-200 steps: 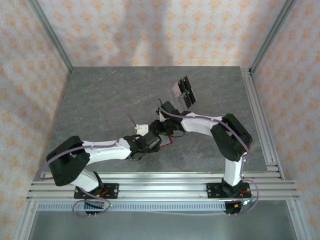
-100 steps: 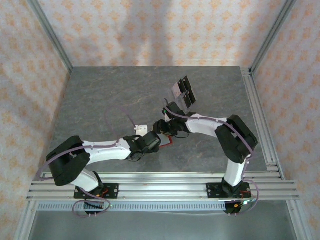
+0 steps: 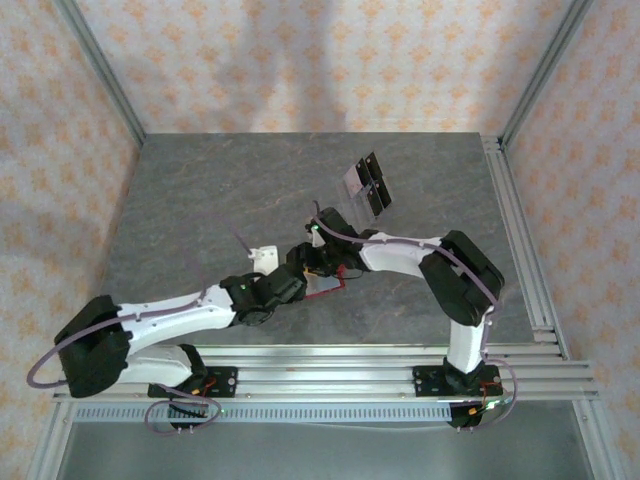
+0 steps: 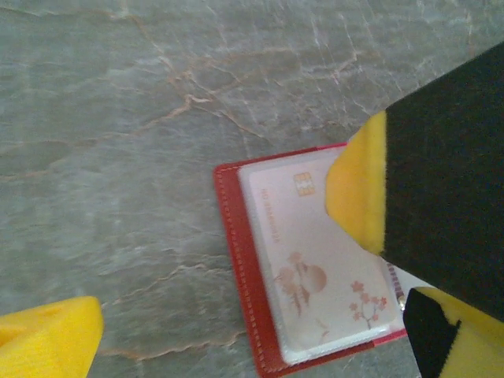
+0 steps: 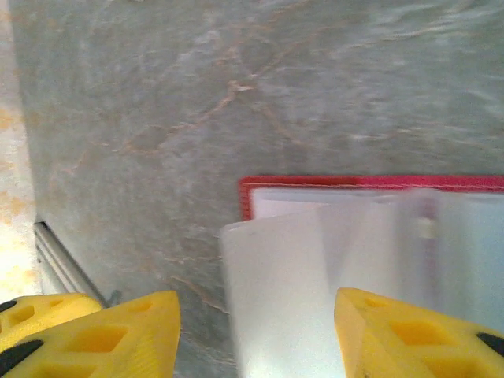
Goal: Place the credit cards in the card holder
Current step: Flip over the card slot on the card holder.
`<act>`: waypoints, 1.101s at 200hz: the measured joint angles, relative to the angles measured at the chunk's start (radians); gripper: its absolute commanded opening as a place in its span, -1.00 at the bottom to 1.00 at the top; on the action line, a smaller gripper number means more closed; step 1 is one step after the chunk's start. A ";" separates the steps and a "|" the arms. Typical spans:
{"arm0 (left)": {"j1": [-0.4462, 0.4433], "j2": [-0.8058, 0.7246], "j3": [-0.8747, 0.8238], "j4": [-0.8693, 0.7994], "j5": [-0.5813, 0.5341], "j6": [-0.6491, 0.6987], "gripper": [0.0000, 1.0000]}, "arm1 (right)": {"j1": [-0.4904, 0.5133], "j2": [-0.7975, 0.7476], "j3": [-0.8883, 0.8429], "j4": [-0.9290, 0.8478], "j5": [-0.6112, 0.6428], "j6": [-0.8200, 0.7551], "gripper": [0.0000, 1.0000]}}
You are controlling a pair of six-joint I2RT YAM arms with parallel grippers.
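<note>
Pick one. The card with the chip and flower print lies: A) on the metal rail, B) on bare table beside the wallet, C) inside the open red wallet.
C: in the left wrist view the card lies flat within the red border of the wallet.

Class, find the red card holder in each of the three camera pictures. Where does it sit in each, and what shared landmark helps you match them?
Top external: the card holder is just below the picture's centre, mid-table.
Left wrist: lower centre, open, with a credit card in its sleeve.
Right wrist: lower right, red edge uppermost.
Shared landmark: the grey veined table beneath it.
</note>
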 measured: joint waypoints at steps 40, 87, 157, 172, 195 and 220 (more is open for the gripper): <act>0.001 -0.063 -0.027 -0.081 -0.035 -0.026 0.99 | 0.038 0.064 0.024 0.068 -0.010 0.051 0.06; 0.012 -0.070 -0.036 -0.096 -0.047 -0.045 0.99 | 0.042 0.095 0.038 0.086 -0.017 0.076 0.06; 0.069 -0.058 -0.044 -0.061 -0.053 -0.043 0.99 | -0.034 0.023 0.139 -0.094 -0.009 0.005 0.06; 0.081 -0.035 -0.045 -0.043 -0.046 -0.031 0.99 | -0.082 -0.023 0.161 -0.147 0.016 -0.027 0.06; 0.093 0.016 -0.045 -0.010 -0.035 -0.005 0.99 | -0.150 -0.073 0.201 -0.219 0.069 -0.084 0.06; 0.100 0.084 -0.035 0.022 -0.009 0.031 0.99 | -0.183 -0.092 0.212 -0.276 0.119 -0.136 0.06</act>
